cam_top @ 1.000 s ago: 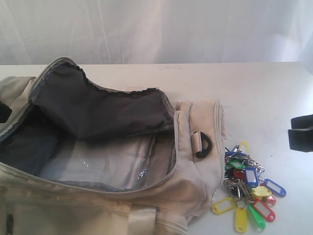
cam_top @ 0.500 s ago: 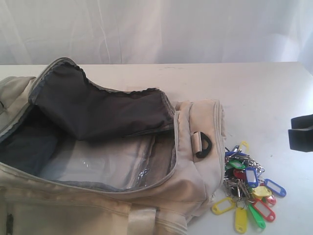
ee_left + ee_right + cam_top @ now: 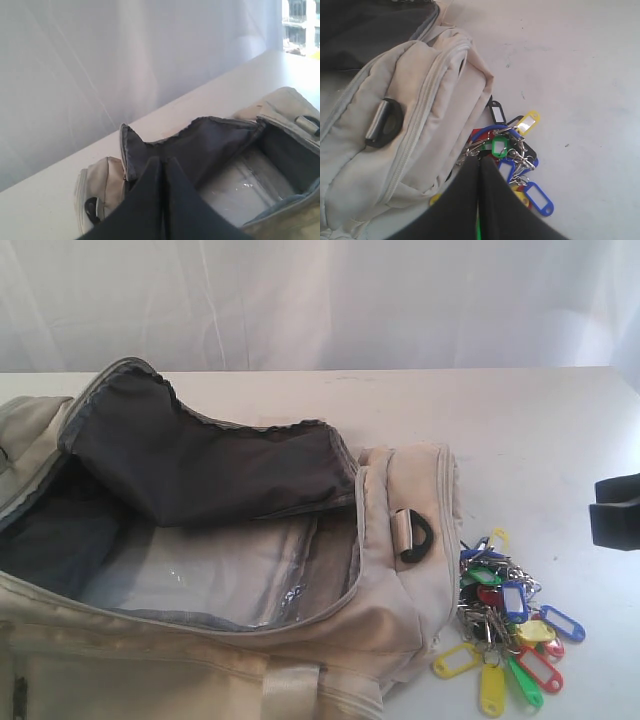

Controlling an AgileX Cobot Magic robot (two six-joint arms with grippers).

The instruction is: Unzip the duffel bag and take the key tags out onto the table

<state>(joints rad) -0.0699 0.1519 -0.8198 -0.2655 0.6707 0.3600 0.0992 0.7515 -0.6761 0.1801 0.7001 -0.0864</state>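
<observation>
1. The bag [image 3: 200, 540] lies unzipped. The tags [image 3: 505, 625] lie on the table [image 3: 520, 430] against the bag's end, well away from the far edge. The task looks done.
2. The next move likely only calls for both arms to pull clear.
3. The left gripper [image 3: 162, 170] is closed and empty, over the bag. The right gripper [image 3: 481, 165] is closed and empty, over the tags.
</observation>
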